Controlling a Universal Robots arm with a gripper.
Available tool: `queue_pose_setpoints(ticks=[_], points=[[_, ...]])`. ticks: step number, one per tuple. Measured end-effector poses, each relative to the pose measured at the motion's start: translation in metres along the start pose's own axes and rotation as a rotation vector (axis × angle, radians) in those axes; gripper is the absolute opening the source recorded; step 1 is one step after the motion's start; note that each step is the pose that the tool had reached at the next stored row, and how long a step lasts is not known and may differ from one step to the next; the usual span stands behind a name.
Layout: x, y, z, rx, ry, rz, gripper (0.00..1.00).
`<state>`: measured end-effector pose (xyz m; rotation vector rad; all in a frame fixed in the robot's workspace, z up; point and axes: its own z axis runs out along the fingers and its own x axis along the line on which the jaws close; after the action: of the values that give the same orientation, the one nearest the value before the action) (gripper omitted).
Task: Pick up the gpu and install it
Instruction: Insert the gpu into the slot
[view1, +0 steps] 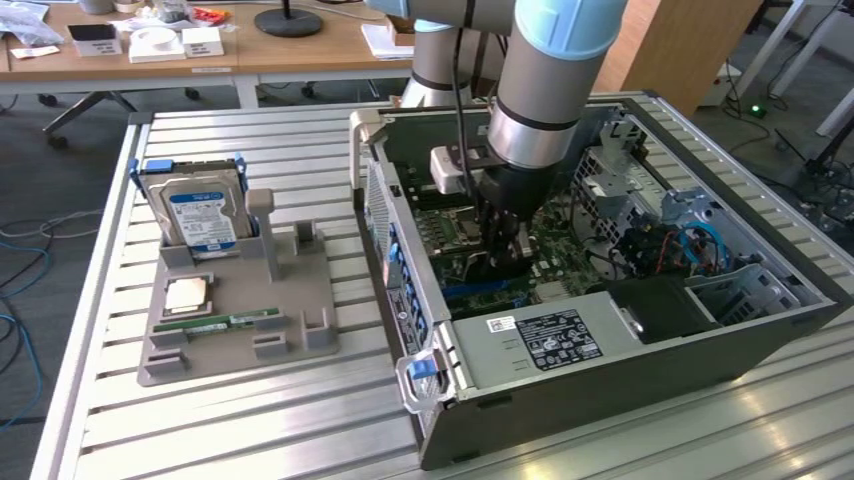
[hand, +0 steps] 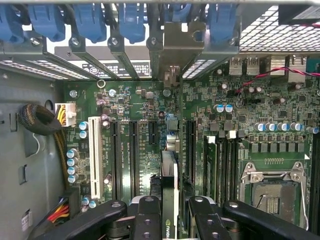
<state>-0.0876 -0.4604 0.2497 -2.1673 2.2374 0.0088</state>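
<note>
End effector: the end effector (hand: 172, 222) is reaching down into the open computer case (view1: 747, 320) and is grasping the gpu (hand: 169, 180), with one black finger pressing on each flat face.
Gpu position: it is hanging edge-on over the motherboard (hand: 145, 100), in line with the long dark expansion slots (hand: 134, 150). I cannot tell whether its lower edge is touching a slot.
Case position: it is lying on the slatted bench (view1: 240, 430), at about 3 o'clock from the grey parts holder (view1: 300, 330) in the exterior view.
Parts holder: it is carrying the hard drive (view1: 198, 215) at its 12 o'clock end and the green memory stick (view1: 216, 324) towards 6 o'clock.
Weight and stiffness: the card is probably handling as light and rigid, though it is thin enough to tilt between the fingers.
Fragility: its exposed components and contact edge are likely making it delicate, and hard squeezing is risking damage.
Hold: gripping across the thickness near mid-length, along the edge opposite the contacts, looks soundest. The smooth faces may be slipping under an uneven push.
</note>
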Motion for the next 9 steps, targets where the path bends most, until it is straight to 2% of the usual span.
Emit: queue_pose_setpoints(ticks=[9], points=[[0.0001,0.0000,0.0021,0.0001,0.0001,0.004,0.26]])
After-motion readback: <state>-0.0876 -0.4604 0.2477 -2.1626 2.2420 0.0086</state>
